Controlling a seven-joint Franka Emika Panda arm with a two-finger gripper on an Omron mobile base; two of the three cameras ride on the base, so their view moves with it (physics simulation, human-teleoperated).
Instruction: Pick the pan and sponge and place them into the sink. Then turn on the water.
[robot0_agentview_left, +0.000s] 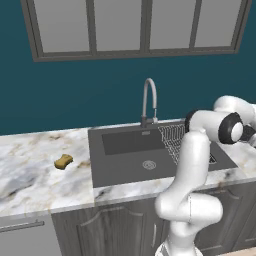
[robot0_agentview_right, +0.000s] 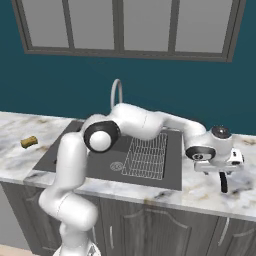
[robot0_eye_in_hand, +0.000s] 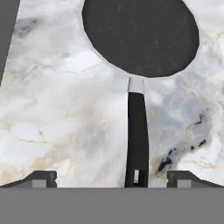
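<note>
No text, label, brand, number or sign can be read anywhere in these pictures.
</note>
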